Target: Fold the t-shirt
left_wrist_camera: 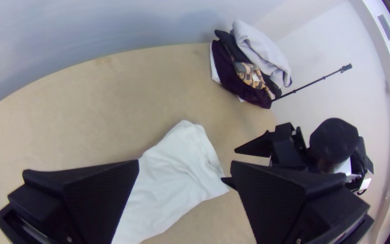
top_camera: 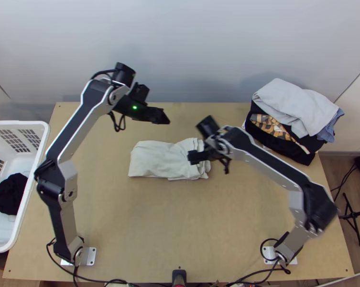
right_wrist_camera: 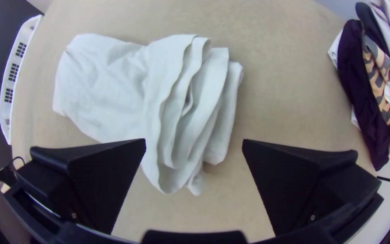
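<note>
Table (top_camera: 180, 225): bearing the t-shirt (top_camera: 153, 160) around mid-width, toward the far edge.
Bundle: pale, folded narrow, long axis side to side, roughly parallel to that edge.
Layered end (right_wrist_camera: 195, 99): toward the right arm, with loose, uneven folds.
Right gripper (right_wrist_camera: 194, 143): nearer, just above the layered end; fingers wide apart, empty.
Left gripper (left_wrist_camera: 185, 166): farther off, above the table's far side, beyond the bundle; spread wide, holding nothing.
Fingertips' next path: probably down onto the loose folds, with some risk of pinching only upper layers.
</note>
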You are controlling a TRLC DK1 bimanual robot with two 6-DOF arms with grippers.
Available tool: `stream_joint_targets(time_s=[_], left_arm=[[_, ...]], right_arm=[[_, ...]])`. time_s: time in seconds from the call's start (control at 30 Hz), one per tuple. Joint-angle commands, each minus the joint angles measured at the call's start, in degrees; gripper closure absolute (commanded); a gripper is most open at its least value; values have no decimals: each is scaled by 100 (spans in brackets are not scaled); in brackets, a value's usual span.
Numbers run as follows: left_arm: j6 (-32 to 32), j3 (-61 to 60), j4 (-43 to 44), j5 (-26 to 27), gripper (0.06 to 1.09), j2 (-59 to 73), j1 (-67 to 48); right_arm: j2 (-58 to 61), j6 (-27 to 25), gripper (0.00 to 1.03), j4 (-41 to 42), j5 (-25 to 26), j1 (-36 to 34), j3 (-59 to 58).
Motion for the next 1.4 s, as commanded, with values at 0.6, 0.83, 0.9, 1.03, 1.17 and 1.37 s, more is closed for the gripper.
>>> stream_joint_targets(time_s=[0.6, 0.83, 0.9, 1.03, 1.17, 1.37], left_arm=[[223, -581, -77, -4, 10, -709, 593], [249, -589, -95, -13, 10, -709, 619], [258, -598, -104, -13, 10, -709, 654], [311, -624, -139, -13, 10, -752, 751], [390, -607, -156, -13, 10, -796, 891], [407, -642, -227, -4, 10, -832, 1006]], right_arm=[[1200, 139, 4, 62, 570, -138, 456], [1191, 561, 4, 589, -2102, -718, 429], [1191, 649, 4, 827, -2410, -859, 359], [1209, 702, 4, 1046, -2480, -1061, 324], [1147, 702, 4, 1011, -2199, -1167, 332], [937, 631, 4, 791, -1795, -1263, 148]])
